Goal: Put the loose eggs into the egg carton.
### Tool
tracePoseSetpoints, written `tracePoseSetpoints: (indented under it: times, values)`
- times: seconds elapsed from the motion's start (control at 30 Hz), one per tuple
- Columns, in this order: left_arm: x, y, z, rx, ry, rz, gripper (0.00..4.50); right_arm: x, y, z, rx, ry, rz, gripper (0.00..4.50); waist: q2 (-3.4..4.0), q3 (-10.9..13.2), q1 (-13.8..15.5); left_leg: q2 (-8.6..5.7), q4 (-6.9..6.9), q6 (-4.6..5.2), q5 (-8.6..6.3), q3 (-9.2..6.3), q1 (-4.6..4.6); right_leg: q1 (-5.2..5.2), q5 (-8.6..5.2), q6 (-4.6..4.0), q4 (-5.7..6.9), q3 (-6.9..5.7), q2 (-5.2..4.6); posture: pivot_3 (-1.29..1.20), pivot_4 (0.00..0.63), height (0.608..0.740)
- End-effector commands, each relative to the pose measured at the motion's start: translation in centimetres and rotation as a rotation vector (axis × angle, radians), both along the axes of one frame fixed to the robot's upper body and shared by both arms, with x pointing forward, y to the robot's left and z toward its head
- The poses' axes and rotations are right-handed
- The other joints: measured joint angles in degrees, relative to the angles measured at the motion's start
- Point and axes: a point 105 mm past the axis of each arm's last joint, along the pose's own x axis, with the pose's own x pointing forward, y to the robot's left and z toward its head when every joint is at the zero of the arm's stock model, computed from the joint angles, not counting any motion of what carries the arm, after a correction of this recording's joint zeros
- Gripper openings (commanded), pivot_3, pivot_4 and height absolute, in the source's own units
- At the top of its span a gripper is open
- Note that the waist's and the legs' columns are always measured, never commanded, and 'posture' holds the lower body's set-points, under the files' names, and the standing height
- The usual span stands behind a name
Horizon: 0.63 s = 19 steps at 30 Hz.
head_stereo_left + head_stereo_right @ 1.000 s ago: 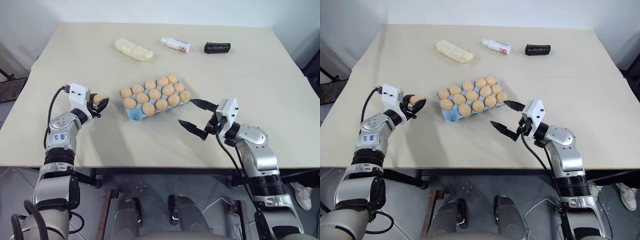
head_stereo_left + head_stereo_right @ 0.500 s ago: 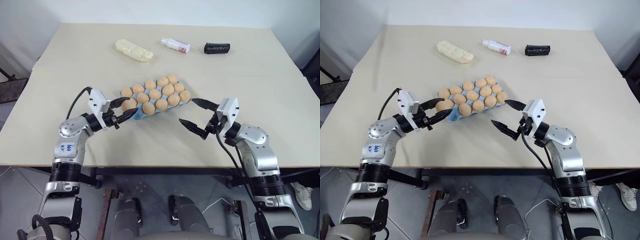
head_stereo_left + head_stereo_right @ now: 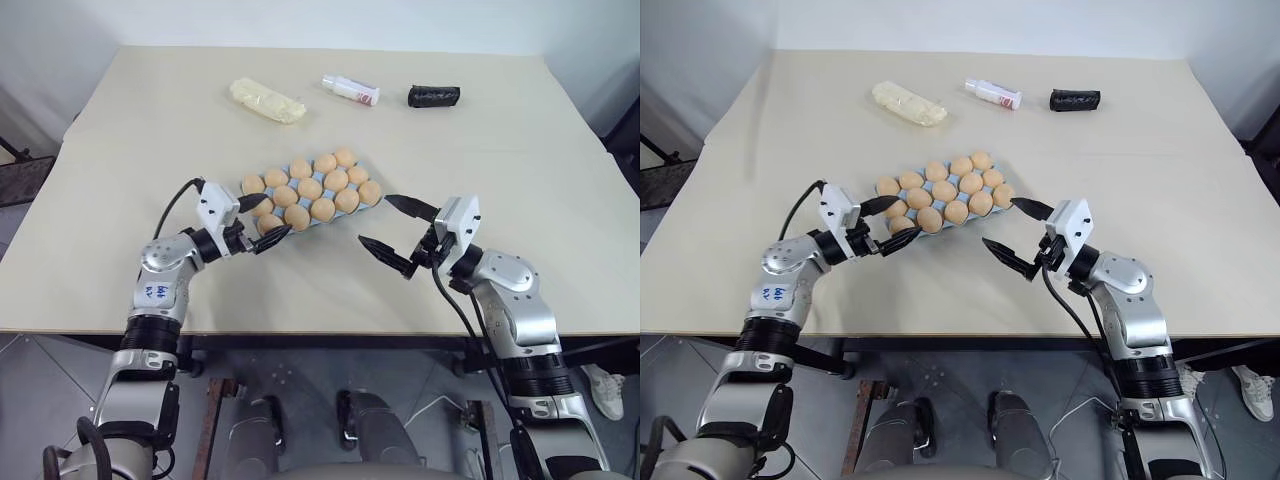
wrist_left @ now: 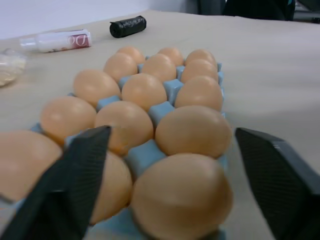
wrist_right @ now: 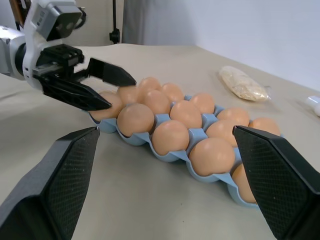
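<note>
Mid-table on the beige tabletop [image 3: 520, 130], light blue egg carton [image 3: 268, 233] full of tan eggs [image 3: 311, 188], left gripper [image 3: 262, 221] spread at its near-left corner, right gripper [image 3: 392, 233] spread just right, empty, white wall [image 3: 300, 22] beyond.

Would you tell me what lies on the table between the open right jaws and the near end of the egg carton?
Nothing: in the left eye view, bare tabletop separates the right gripper from the egg carton.
</note>
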Motion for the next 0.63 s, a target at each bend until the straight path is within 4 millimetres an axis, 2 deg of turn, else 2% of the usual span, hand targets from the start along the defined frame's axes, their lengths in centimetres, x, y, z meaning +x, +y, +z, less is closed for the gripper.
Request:
tracePoseSetpoints:
  times: [0.03,0.13,0.33,0.63]
  values:
    - [-1.5,2.1,2.1,0.016,-0.078,0.012,4.45,-0.5,-0.6,1.1,0.005,-0.047,-0.007,4.5,0.0,0.0,-0.1,0.01,-0.02,0.0,0.0,0.01,0.0,0.0,0.0,0.0,-0.01,0.01,-0.01,0.0,0.15,0.74]
    - [-3.2,4.3,2.4,0.085,-0.084,0.025,4.45,-0.5,-1.1,0.6,-0.013,-0.028,-0.012,4.5,0.0,0.0,-0.1,0.07,-0.07,-0.01,-0.01,0.02,0.01,-0.01,-0.02,-0.03,-0.02,0.03,-0.03,0.0,0.15,0.74]
    - [-6.0,9.1,0.7,0.182,0.003,0.112,4.45,-0.3,-2.3,0.0,-0.051,0.001,-0.015,4.5,0.01,0.0,-0.1,0.09,-0.08,-0.29,-0.18,-0.08,0.01,0.0,-0.11,-0.2,-0.06,0.19,-0.12,0.0,0.15,0.74]
    - [-7.7,10.4,0.1,0.172,-0.001,0.215,4.45,0.5,-3.4,0.5,-0.073,0.008,-0.029,4.5,0.02,0.0,-0.1,0.07,-0.23,-0.29,-0.21,-0.11,-0.02,0.01,-0.23,-0.43,-0.21,0.38,-0.21,0.0,0.15,0.74]
